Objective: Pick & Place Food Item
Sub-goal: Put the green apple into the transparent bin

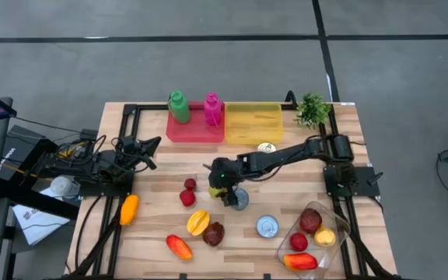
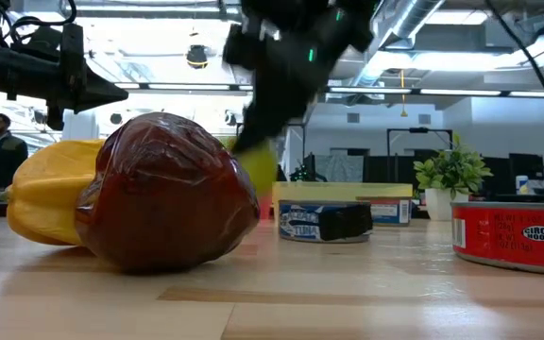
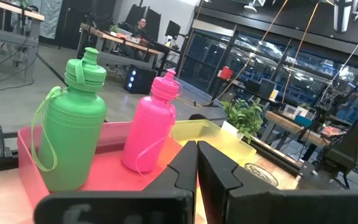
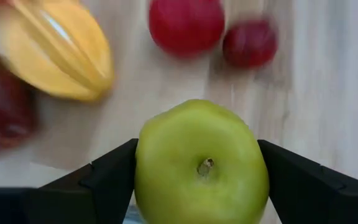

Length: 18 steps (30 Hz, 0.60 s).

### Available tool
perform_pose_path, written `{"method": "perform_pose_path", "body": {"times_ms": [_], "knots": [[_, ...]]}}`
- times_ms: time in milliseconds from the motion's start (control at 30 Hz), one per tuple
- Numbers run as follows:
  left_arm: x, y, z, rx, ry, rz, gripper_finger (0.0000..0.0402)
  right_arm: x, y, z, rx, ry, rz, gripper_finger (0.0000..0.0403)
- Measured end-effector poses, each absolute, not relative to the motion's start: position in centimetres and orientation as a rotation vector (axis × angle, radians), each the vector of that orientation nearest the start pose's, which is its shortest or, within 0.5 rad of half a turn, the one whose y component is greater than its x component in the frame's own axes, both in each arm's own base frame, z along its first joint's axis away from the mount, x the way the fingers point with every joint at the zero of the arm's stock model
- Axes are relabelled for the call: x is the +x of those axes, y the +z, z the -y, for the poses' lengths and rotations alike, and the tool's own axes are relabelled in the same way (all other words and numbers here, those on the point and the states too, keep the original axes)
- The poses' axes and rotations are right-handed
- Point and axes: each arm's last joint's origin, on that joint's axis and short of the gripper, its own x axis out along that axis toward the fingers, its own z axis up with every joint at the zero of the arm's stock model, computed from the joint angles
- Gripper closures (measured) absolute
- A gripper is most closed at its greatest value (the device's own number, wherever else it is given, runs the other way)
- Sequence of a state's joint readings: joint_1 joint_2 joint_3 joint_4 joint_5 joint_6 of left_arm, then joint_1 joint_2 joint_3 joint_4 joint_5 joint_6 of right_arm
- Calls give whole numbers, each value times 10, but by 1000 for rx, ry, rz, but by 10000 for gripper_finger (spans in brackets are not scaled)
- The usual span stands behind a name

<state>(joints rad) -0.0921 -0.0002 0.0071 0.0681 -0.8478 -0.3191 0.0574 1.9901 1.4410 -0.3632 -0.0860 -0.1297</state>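
Up close, the right hand [image 4: 199,171] grips a green apple [image 4: 201,165] between its two dark fingers [image 4: 107,177], above the middle of the bench [image 1: 162,167]. From overhead the apple is partly hidden beneath the hand; only the wrist camera shows it plainly, with a yellow star fruit [image 4: 58,53] and two red fruits [image 4: 186,25] blurred on the wood below. At bench level a dark red fruit [image 2: 163,194] fills the foreground. A clear container [image 1: 342,229] at the near right corner holds red and yellow fruit. Toward the far edge, a red tray [image 1: 179,132] carries a green bottle [image 1: 178,106] and a pink bottle [image 1: 212,109]. The left hand [image 3: 196,152], closed tight, waits by the left edge.
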Motion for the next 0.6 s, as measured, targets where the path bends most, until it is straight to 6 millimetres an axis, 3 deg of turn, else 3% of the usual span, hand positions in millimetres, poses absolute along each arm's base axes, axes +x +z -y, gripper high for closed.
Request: {"method": "perform_pose_path", "body": {"times_ms": [233,367,600], "knots": [[89,172,-14,-339,738,189,401,392,289,2,40,275,-655,100],[89,172,-14,-339,738,189,401,349,359,10,125,402,-451,100],[89,172,-14,-339,738,189,401,256,456,5,146,547,-90,100]]}}
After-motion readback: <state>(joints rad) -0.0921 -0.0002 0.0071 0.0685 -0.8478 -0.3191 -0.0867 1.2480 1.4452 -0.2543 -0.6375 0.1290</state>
